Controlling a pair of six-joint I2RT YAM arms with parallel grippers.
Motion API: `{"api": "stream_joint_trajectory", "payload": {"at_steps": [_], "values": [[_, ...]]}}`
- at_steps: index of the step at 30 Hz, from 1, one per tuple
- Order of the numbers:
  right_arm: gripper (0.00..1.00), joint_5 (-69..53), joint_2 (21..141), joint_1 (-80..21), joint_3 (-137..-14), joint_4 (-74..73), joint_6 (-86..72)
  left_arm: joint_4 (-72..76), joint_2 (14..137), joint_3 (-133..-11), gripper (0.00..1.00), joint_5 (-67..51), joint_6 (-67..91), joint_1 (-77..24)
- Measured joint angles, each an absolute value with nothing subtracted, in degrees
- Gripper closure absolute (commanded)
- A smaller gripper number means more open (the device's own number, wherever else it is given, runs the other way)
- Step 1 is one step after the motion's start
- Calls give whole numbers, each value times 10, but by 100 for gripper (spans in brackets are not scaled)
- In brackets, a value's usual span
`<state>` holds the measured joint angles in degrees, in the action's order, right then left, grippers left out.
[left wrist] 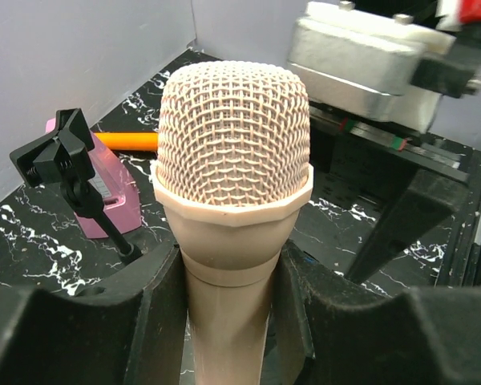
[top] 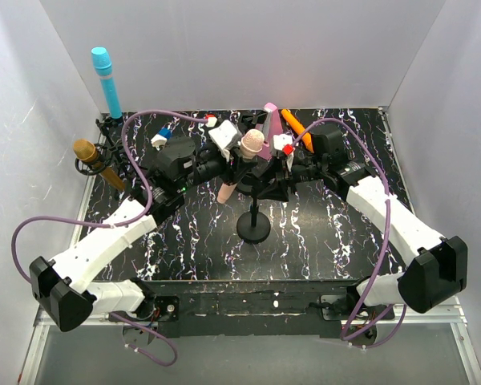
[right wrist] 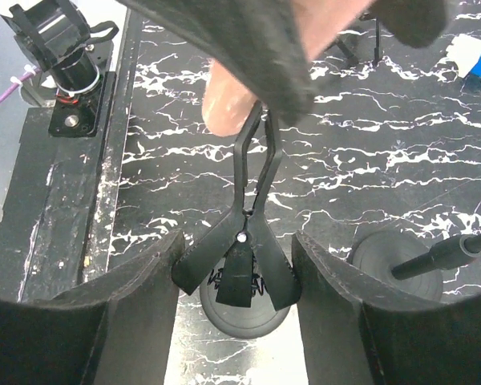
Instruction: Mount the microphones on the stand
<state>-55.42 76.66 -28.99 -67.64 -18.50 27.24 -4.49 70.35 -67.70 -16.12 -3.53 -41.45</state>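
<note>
From the top external view I see a counter (top: pixel 321 233) of black stone with white veins. The cyan-blue microphone (top: pixel 106 80) stands upright in a clip at the far left, and the gold microphone (top: pixel 94 161) sits tilted in a clip below it. The orange microphone (top: pixel 297 128) lies beside the pink metronome (top: pixel 271 120). Both arms bend inward and meet above the round-based stand (top: pixel 253 226), at the pale pink-beige microphone (top: pixel 239 164).

In the left wrist view, the left end effector (left wrist: pixel 228 309) is clenched on the smooth matte body of this microphone (left wrist: pixel 232 176), just under its woven mesh head.

In the right wrist view, the right end effector (right wrist: pixel 236 301) has its padded fingers on both sides of a black spring clip (right wrist: pixel 239 269); I cannot tell if they press it.
</note>
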Motion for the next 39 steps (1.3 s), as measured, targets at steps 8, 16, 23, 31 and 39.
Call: {"api": "stream_joint_trajectory", "payload": {"at_steps": [8, 16, 23, 31, 39], "values": [[28, -557, 766, -291, -676, -168, 245, -48, 675, -674, 100, -160, -34, -423], [94, -556, 764, -291, -672, -158, 245, -60, 676, -674, 100, -157, -43, -423], [99, -564, 763, -290, -669, -157, 255, -48, 698, -674, 100, -172, -45, -423], [99, -573, 763, -284, -667, -154, 247, 0, 728, -667, 100, -203, -25, -421], [99, -588, 760, -275, -657, -144, 220, 88, 733, -625, 100, -231, 14, -417]]}}
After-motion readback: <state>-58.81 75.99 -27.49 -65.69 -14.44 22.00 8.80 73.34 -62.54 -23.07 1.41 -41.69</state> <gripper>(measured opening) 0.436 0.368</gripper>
